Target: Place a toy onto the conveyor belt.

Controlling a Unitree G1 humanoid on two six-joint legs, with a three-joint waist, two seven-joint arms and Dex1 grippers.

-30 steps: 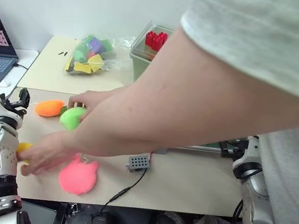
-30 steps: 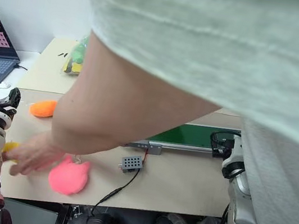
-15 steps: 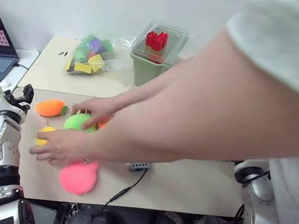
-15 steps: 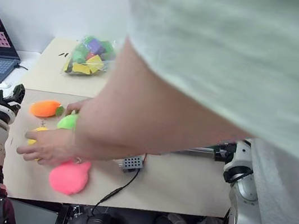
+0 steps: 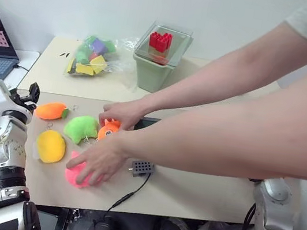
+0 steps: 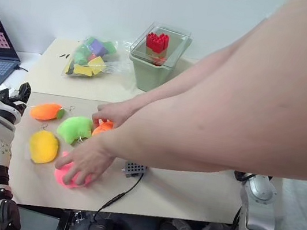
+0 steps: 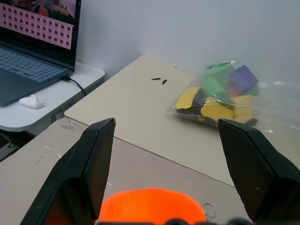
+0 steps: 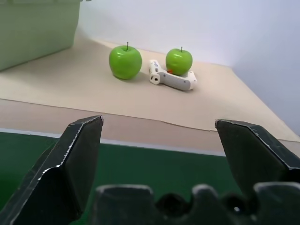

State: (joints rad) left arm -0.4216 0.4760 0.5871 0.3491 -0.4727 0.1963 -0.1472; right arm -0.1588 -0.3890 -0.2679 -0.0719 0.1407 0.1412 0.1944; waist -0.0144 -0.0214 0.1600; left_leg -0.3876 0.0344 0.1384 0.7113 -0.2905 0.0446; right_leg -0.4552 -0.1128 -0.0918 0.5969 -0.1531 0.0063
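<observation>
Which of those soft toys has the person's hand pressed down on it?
The pink toy, nearest the table's front edge. The hand covers most of it; the yellow, green and carrot-shaped toys lie uncovered.

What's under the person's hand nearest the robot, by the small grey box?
The hand presses flat on a pink plush toy; just its edge sticks out on the table. The toy's shape and anything beneath the palm are covered. The grey perforated box sits beside it.
</observation>
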